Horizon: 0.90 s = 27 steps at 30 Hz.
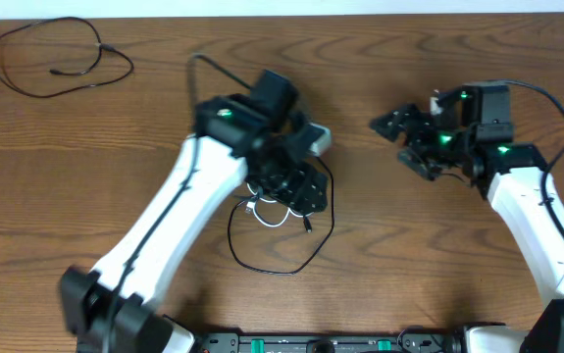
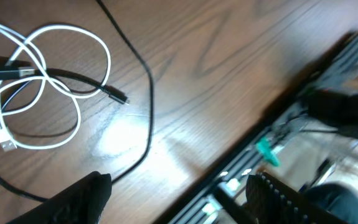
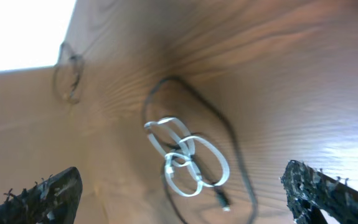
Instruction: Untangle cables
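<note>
Scene: a wooden tabletop [image 1: 438,255] with two robot arms reaching in from the near edge.
Left tool [image 1: 301,186]: hangs over the middle of the tabletop, high above the tangle; fingers spread wide, holding nothing.
Right tool [image 1: 404,137]: off to the right, well apart from the tangle; fingers spread wide, holding nothing.
White cable [image 2: 107,59]: coiled in a few overlapping loops flat on the tabletop, under the left tool.
Tangled black cable [image 2: 149,106]: one big loose loop around the white coil, with a plug end threaded across the white loops.
Separate black cable [image 1: 110,49]: lies alone in the far left corner, clear of the others.
Task state: by my reading, one cable is already apart and the white and black pair is not yet separated.
Risk, double grab: the cords cross closely, so a tool closing at a crossing would likely pinch both and drag the whole bundle.
Risk, snag: the black plug sits inside the white loops; a pull the wrong way could cinch them tighter.
Risk, slip: the cords are thin and lie flat, so the fingers may close on nothing.
</note>
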### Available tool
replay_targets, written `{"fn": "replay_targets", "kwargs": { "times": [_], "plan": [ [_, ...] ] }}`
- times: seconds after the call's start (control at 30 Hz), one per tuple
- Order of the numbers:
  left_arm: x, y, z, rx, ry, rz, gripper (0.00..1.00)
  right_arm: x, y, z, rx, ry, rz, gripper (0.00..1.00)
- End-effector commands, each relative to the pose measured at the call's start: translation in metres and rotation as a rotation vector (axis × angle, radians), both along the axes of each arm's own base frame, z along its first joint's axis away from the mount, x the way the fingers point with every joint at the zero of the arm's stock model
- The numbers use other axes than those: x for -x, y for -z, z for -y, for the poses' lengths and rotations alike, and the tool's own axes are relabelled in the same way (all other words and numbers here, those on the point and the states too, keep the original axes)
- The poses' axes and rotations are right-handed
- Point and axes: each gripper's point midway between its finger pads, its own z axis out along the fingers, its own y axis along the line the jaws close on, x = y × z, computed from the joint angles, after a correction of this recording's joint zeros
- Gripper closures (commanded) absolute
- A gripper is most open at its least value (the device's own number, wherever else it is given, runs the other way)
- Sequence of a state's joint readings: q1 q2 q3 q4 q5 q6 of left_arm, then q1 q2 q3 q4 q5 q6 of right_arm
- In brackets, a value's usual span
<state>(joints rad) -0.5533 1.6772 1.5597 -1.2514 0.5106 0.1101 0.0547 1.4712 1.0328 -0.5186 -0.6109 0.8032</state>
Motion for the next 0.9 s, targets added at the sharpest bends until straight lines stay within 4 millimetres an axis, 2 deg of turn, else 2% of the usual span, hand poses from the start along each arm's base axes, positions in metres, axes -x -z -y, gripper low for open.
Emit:
{"fn": "replay_targets", "kwargs": {
  "times": [0.0,0.17,0.3,0.4,0.47,0.7,0.8,0.87],
  "plan": [
    [0.002,0.03,0.005,-0.101,0.074,-0.013,0.25,-0.001,0.01,0.02,0.078,0.043,-0.014,0.01],
    [0.013,0.066,0.019,-0.174,0.138,-0.097,0.25,0.004,0.017,0.03,0.11,0.072,-0.054,0.01],
    [0.015,0.074,0.022,-0.182,0.144,-0.117,0.25,0.008,0.019,0.03,0.127,0.044,-0.053,0.01],
    [0.01,0.064,0.019,-0.163,0.121,-0.091,0.25,0.013,0.022,0.031,0.146,0.013,-0.055,0.01],
    [0.005,0.05,0.014,-0.14,0.088,-0.061,0.25,0.014,0.023,0.031,0.156,-0.004,-0.049,0.01],
    [-0.009,-0.012,-0.022,-0.035,-0.053,0.095,0.24,0.014,0.023,0.03,0.163,-0.018,-0.038,0.01],
    [-0.001,-0.022,-0.036,-0.015,-0.084,0.132,0.23,0.014,0.023,0.03,0.163,-0.019,-0.038,0.01],
    [0.008,-0.02,-0.042,-0.005,-0.093,0.142,0.23,0.014,0.023,0.03,0.168,-0.034,-0.028,0.01]
  ]
}}
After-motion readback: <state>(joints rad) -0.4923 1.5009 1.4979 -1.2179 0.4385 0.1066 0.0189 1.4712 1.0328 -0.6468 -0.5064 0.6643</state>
